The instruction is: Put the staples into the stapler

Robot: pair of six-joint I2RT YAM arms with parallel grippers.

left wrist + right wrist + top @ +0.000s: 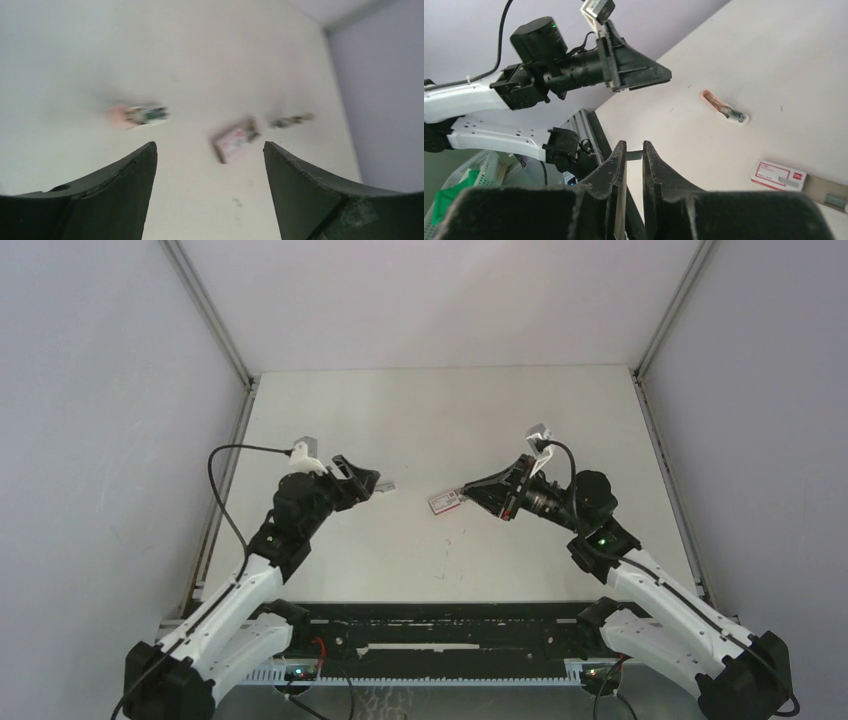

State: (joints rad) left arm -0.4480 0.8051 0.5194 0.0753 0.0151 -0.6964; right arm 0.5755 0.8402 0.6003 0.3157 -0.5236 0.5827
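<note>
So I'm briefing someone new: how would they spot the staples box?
On the white table, look near the middle, just off the right pincer. The staples box is a flat pink-red rectangle with white label, unlike the slimmer pink-and-white clip-like thing nearer the left pincer.

Print on the staples box (778, 175) is too small to read.

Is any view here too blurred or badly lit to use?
Left wrist: smeared, apparently by motion; the staples and stapler are soft blobs, while the left fingers look crisp. Right wrist: sharp on the table, with some wide-angle bending at the edges. Top external: sharp, evenly lit, only faint shadows, no glare.
</note>
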